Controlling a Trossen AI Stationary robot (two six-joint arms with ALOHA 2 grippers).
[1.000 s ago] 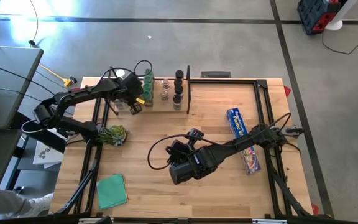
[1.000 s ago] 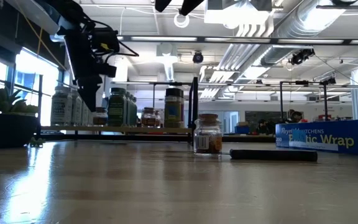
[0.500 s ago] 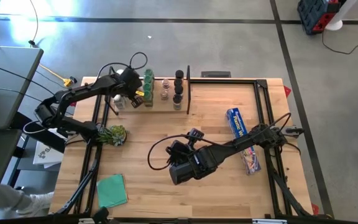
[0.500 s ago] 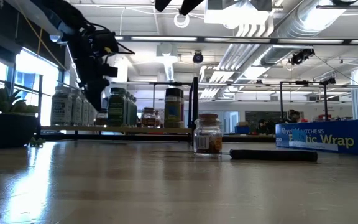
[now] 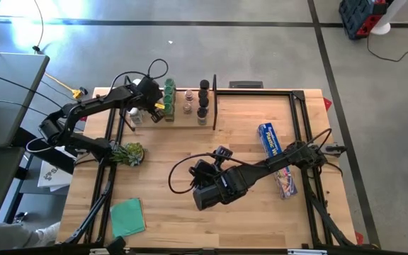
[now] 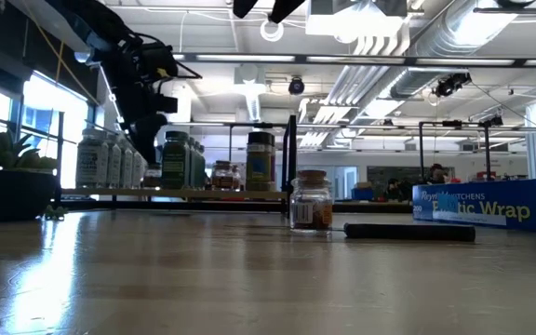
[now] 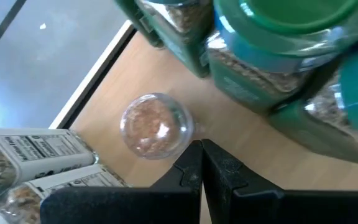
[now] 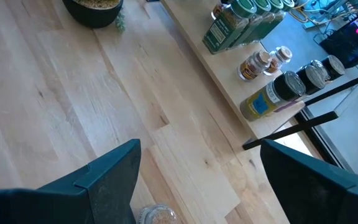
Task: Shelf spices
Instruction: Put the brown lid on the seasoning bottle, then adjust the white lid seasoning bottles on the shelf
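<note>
We see the spices standing in groups on the shelf [image 5: 183, 119], a pale plank along the far edge of the counter [image 5: 190, 219]. The green-capped jars [image 5: 168, 92] form a tight column, the small clear jars [image 5: 188, 105] with brownish contents stand beside them, and the black-capped jars [image 5: 203, 95] sit next to the thin black rod [image 5: 214, 92] at the shelf's end. White-labelled jars [image 6: 96, 158] fill the other end of the shelf in the low view. One more clear jar with a brown cap [image 6: 311, 201] stands alone on the counter, off the shelf, just beside a plain black bar.

The left hand [image 5: 149, 106] hangs above the shelf between the white-labelled jars and the green-capped ones. In its wrist view its fingers [image 7: 194, 171] are pressed together with nothing between them, right over a small round clear jar [image 7: 154, 124] of reddish-brown spice.

The right hand [image 5: 202, 195] waits over the middle of the counter, well apart from the shelf, its fingers [image 8: 107, 177] spread wide and holding nothing.

A long blue wrap box [image 5: 269, 140] lies toward the right side, a potted plant [image 5: 129, 152] sits near the left edge, and a green cloth [image 5: 127, 216] lies at the near left corner.
</note>
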